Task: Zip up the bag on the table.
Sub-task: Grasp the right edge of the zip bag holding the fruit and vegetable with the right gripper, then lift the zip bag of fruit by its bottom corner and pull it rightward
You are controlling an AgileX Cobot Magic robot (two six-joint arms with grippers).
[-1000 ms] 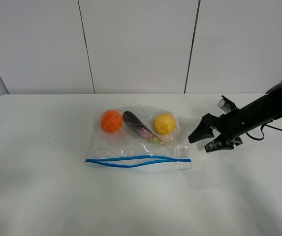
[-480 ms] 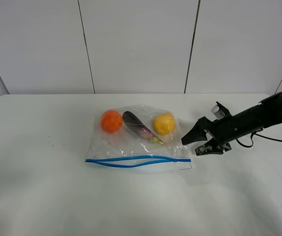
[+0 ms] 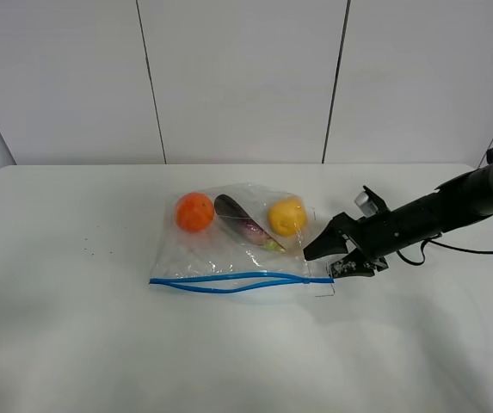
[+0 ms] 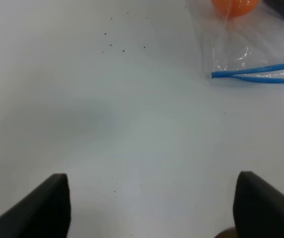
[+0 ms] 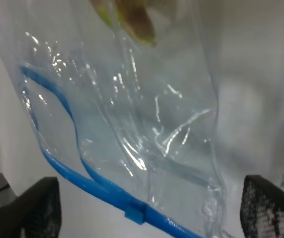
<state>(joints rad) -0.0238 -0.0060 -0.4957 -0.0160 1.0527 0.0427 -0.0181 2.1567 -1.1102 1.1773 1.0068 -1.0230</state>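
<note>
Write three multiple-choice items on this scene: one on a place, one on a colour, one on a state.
1. Relative to the bag, where is the right end effector?
A. Inside it. B. At its right end. C. At its left end.

2. What colour is the zipper strip?
A. Red. B. Green. C. Blue.

3. What state is the zipper strip in?
A. Partly open. B. Fully shut. C. Torn off.

Answers:
1. B: the exterior view shows it by the bag's right corner.
2. C: the strip shows blue in every view.
3. A: its two blue lines bow apart along the middle.
</note>
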